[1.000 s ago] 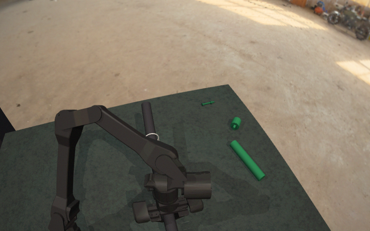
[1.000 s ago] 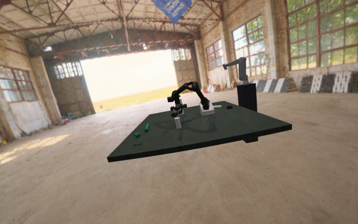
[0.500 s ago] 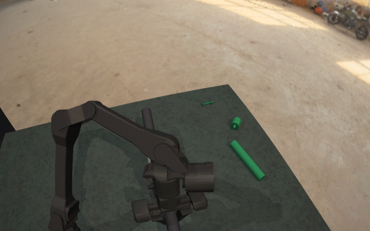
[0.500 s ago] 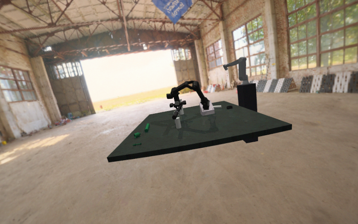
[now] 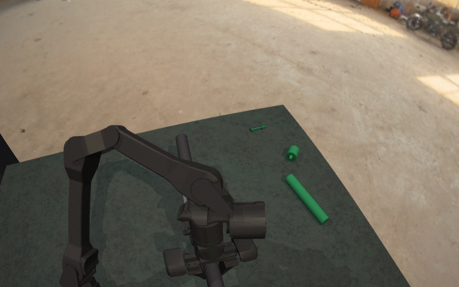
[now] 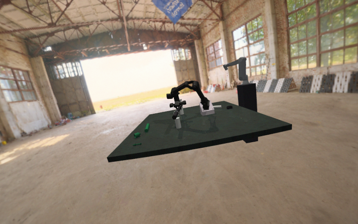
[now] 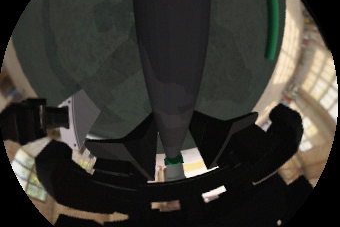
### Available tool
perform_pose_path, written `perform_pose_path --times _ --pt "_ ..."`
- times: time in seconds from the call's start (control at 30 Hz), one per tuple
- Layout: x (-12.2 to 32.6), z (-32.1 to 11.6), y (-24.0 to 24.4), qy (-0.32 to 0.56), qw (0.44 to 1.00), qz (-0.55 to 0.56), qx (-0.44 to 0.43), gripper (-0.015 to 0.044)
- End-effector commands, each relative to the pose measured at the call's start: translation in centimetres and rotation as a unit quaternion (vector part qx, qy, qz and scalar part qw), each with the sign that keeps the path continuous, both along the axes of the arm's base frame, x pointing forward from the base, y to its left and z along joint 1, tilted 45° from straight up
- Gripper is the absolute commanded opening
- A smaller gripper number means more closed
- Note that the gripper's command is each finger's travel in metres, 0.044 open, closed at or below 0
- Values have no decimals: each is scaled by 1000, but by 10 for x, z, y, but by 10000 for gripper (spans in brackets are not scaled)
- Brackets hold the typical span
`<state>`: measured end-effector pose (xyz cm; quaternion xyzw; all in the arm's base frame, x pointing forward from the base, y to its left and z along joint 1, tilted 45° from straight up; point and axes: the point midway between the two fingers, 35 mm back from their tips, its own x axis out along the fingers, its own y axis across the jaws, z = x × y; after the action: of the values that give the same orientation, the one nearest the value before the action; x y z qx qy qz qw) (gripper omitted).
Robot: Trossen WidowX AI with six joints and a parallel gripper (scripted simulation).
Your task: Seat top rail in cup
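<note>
The dark rail (image 5: 184, 148) (image 6: 175, 113) (image 7: 170, 46) runs away from under the arm, and my gripper (image 5: 212, 270) (image 7: 169, 111) is shut on it. In the exterior view, a thin pale loop rings the rail above the near white post (image 6: 178, 123). In the top view the arm hides most of that loop. The far white post (image 6: 182, 110) stands behind the gripper. In the wrist view, the rail's far end meets a small green piece (image 7: 173, 160) above a grey post part (image 7: 175, 172), between and beyond the fingers. Whether the end is inside the cup cannot be told.
On the dark green table (image 5: 127, 214) (image 6: 244, 122) lie a green tube (image 5: 306, 199) (image 6: 147, 127), a short green cylinder (image 5: 292, 153) (image 6: 137, 134) and a small green bolt (image 5: 258, 128) (image 6: 137, 144). The arm's white base (image 6: 207, 112) is at the back.
</note>
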<state>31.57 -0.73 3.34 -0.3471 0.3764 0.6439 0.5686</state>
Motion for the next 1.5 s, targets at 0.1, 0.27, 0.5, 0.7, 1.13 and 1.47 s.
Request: perform_pose_path --times 0.1,0.27,0.5,0.7,1.13,1.47 --pt "1 1 -2 0 1000 0 0 0" --pt "2 2 -3 0 1000 0 0 0" --pt "3 3 -4 0 1000 0 0 0" --pt "5 4 -6 0 1000 0 0 0" --pt "7 6 -9 0 1000 0 0 0" --pt "8 6 -11 0 1000 0 0 0"
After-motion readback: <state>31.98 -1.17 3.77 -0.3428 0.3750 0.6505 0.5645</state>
